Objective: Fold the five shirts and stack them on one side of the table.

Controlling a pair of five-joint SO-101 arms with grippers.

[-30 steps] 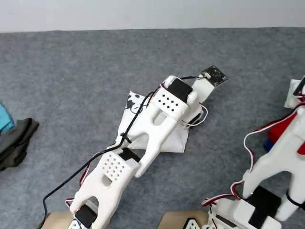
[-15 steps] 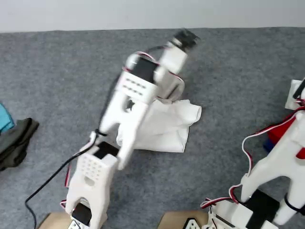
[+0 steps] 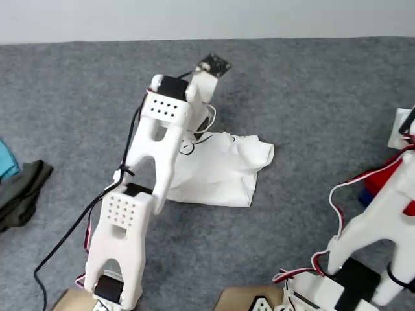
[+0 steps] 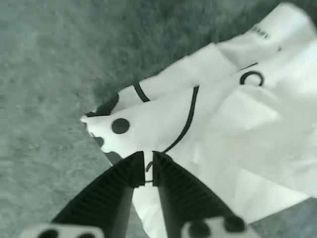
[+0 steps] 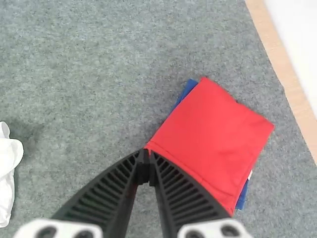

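Observation:
A crumpled white shirt with black print lies mid-table on the grey carpet. My left gripper sits at its far left edge. In the left wrist view, the left gripper is nearly shut above the white shirt. A folded red shirt rests on a blue one at the right side. My right gripper hangs shut above the carpet, its tips at the red shirt's corner, with nothing held. The red shirt also peeks from behind the right arm in the high view.
A dark garment and a teal one lie heaped at the table's left edge. The table's wooden border runs past the red and blue stack. Open carpet lies along the back.
My left arm swung from the shirt's right side across to its far left edge. The shirt's right corner now lies uncovered. The right arm stayed put.

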